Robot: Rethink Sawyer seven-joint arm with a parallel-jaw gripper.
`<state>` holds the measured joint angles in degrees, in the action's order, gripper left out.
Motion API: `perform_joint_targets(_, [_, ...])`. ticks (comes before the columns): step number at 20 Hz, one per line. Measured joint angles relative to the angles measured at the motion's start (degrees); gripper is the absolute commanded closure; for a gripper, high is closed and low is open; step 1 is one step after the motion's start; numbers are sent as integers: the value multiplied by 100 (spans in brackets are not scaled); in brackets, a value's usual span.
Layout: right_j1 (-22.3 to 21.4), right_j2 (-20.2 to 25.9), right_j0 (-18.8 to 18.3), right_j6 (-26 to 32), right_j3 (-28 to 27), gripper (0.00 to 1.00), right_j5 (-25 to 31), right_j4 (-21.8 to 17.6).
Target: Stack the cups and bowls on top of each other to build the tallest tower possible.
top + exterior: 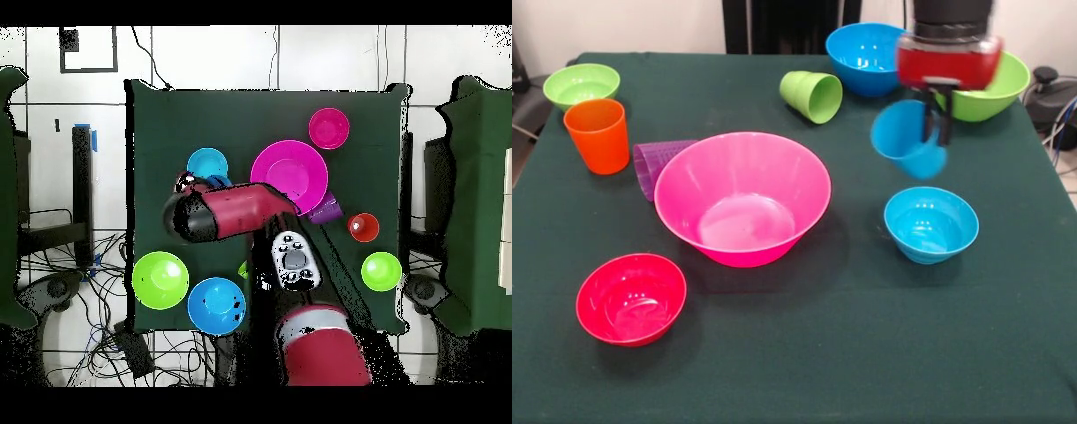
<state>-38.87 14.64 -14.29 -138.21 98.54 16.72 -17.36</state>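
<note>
The light blue cup (908, 140) hangs tilted in the air at the front view's right, the gripper (937, 132) clamped on its rim, above the small light blue bowl (930, 224). Overhead, the red arm (235, 212) hides that cup. The big pink bowl (742, 197) sits mid-frame, apparently empty, as does the red bowl (630, 298) at lower left. A purple cup (658, 163) lies on its side against the pink bowl; the orange cup (598, 134) stands upright beside it.
</note>
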Motion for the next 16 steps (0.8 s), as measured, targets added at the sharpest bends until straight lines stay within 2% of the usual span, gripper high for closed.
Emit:
perform_joint_targets(4, [-422, 585, -867, 0, 379, 100, 142, -17])
perform_joint_targets(5, [-480, 673, -961, 0, 435, 100, 143, -27])
perform_joint_targets(9, [-684, 1079, -1272, 0, 682, 100, 142, -71])
perform_joint_targets(16, [-770, 1407, -1292, 0, 845, 100, 118, -466])
